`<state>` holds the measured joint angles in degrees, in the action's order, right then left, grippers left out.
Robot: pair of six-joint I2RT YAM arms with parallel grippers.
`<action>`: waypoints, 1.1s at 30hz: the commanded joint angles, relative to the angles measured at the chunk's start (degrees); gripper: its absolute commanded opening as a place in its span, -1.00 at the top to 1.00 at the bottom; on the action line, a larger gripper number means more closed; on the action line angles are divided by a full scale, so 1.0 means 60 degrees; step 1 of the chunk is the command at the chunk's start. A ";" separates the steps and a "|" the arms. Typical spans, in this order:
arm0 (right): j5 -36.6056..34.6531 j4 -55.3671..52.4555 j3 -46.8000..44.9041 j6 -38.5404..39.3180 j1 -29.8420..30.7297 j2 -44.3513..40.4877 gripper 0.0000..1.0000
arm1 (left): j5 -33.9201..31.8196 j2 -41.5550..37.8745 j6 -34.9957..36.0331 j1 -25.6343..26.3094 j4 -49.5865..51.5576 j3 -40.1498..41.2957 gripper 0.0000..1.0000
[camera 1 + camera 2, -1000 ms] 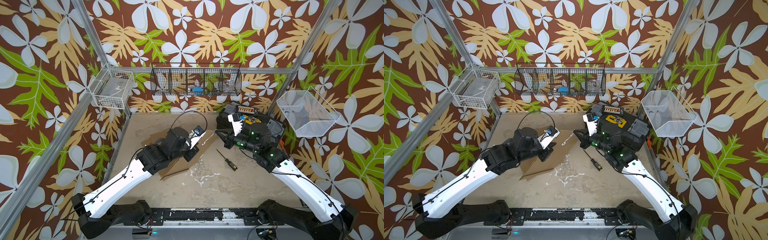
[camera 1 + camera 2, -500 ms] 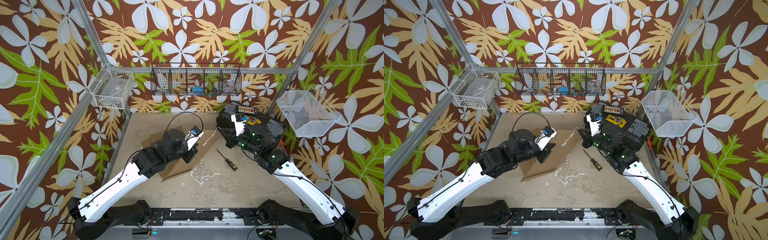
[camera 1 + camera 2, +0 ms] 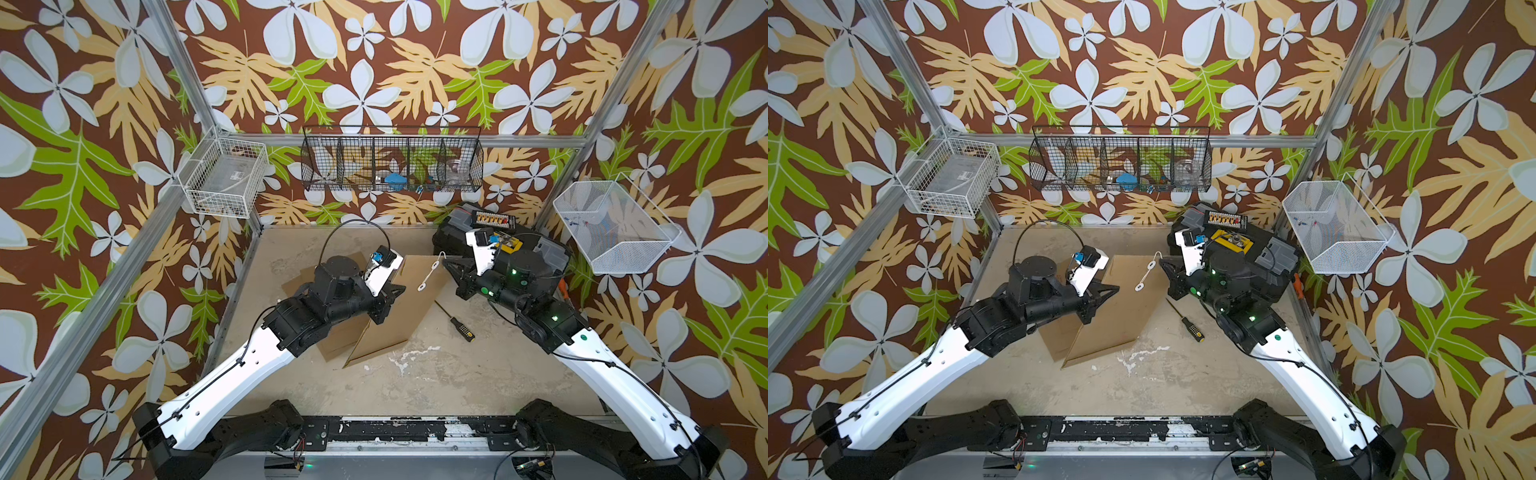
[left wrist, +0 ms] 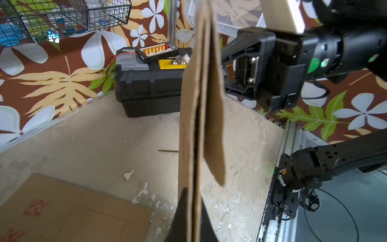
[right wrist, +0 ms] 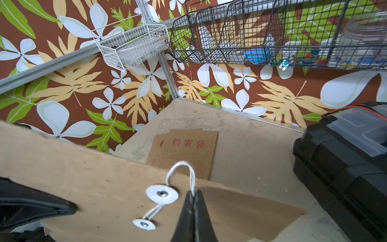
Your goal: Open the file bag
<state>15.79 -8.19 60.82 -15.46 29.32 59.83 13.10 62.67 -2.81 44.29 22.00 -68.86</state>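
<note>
Red "档案袋" on lying file bag (image 5: pixel 184 154)

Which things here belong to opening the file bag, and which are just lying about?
In the job: held file bag, its white string, left gripper gripping the bag, right gripper pinching the string.
Lying about: screwdriver, black toolbox, flat file bags, black wire basket.

Enclosure: papered walls, metal framing, one worn worktop.

Walls (image 3: pixel 374 83) carry brown wallpaper with white flowers and green and tan leaves on every visible side. An aluminium frame (image 3: pixel 532 141) runs along the back wall and up both rear corners. The worktop (image 3: pixel 415 386) is beige and stained, with white chipped patches near its middle. Fixtures: a white wire basket (image 3: pixel 224 183) on the left wall, a black compartmented wire rack (image 3: pixel 392 160) on the back wall and a white mesh basket (image 3: pixel 615 226) on the right wall. A black toolbox (image 4: pixel 146 90) stands in the far right corner. Lighting is even.
</note>
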 commanded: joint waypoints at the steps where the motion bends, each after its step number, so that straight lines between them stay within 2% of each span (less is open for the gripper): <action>1: -0.0513 -0.0050 -0.0069 0.0174 0.0014 -0.0028 1.00 | 0.1016 -0.0203 -0.0485 -0.0185 -0.1085 0.0287 1.00; 11: -0.0438 -0.0058 -0.0228 0.0268 0.0014 -0.0055 1.00 | 0.1492 -0.0476 -0.0827 -0.0466 -0.1506 0.0643 1.00; 18: -0.0026 -0.0147 -0.0325 0.0382 0.0019 -0.0036 1.00 | 0.1426 -0.0505 -0.1150 -0.0477 -0.1769 0.0758 1.00; 33: 0.0791 -0.0552 -0.0682 0.0931 0.0010 0.0025 1.00 | 0.0816 -0.0775 -0.1086 -0.0483 -0.1776 0.0900 1.00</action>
<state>18.85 -11.00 56.95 -11.27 29.32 59.79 19.25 58.46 -9.08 41.47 13.89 -63.59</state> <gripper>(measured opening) 0.048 0.062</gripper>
